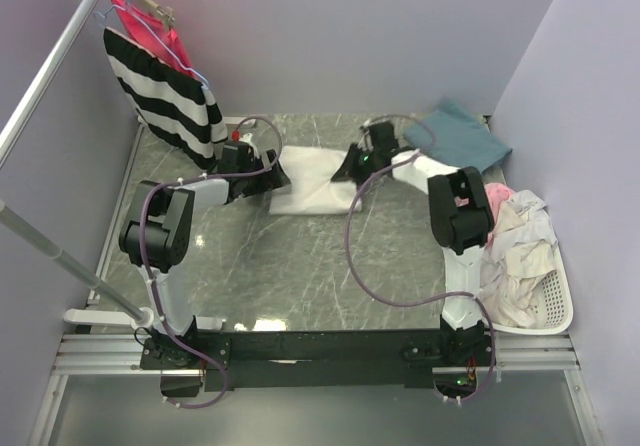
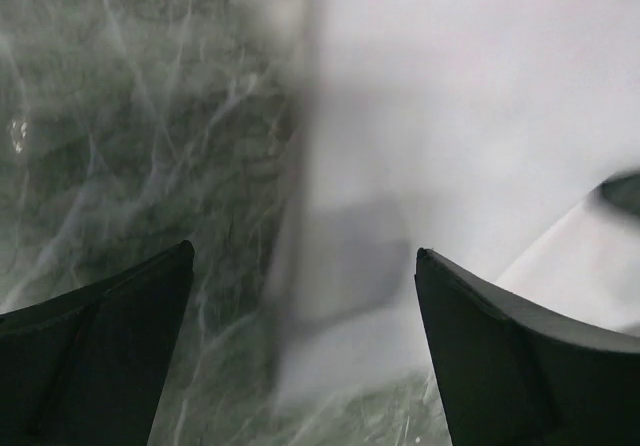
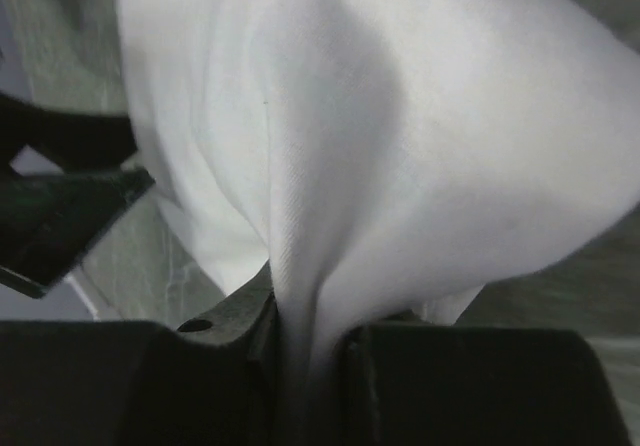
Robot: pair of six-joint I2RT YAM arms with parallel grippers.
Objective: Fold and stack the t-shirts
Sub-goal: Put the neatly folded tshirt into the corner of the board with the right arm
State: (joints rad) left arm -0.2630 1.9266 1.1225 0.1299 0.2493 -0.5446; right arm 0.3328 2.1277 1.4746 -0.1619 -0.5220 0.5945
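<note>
1. The white t-shirt (image 1: 315, 181) lies at the far middle of the marble-patterned desk (image 1: 290, 266), between the two arms, spread mostly flat.
2. The left hand (image 2: 303, 266) sits at the shirt's left edge. It is released: its two dark fingers (image 2: 100, 356) stand wide apart with nothing between them. The left wrist view is blurred, but it shows the edge of the white cloth and bare desk beneath the gap.
3. The right hand (image 3: 310, 361) is at the shirt's right edge and is clenched on the white t-shirt. In the right wrist view a narrow fold of the cloth is pinched tight between the fingers, and the fabric swells out from the pinch in a smooth ridge.
4. A teal-blue t-shirt (image 1: 465, 138) lies at the far right corner of the desk, behind the right arm and apart from the white one.
5. More pale t-shirts (image 1: 520, 246), white and pink, are heaped in a white basket (image 1: 560, 311) at the right edge of the desk, just beside the right arm.
6. At the far left, a black-and-white striped garment (image 1: 165, 91) and a red-pink garment (image 1: 150, 31) hang on hangers from a metal rail (image 1: 50, 71), the striped one in front with its lower hem reaching down near the left arm.
</note>
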